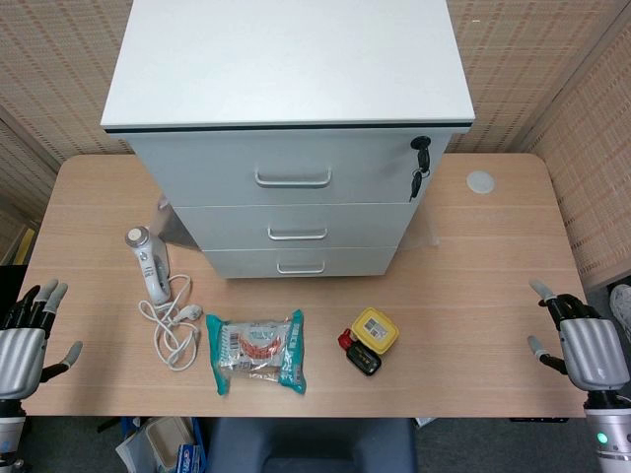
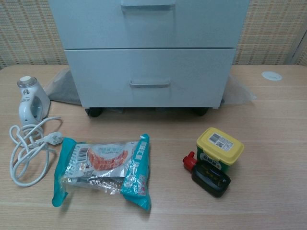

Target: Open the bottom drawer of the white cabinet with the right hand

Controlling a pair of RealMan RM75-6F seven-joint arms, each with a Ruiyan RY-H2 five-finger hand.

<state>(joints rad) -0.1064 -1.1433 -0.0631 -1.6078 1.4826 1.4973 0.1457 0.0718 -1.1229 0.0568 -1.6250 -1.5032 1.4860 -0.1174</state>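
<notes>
You have the white cabinet [image 1: 291,128] standing upright at the back middle of the table, three drawers stacked in its front. Its bottom drawer [image 1: 301,262] is shut, flush with the drawers above, and its silver bar handle [image 2: 149,84] sits centred about halfway up.
</notes>
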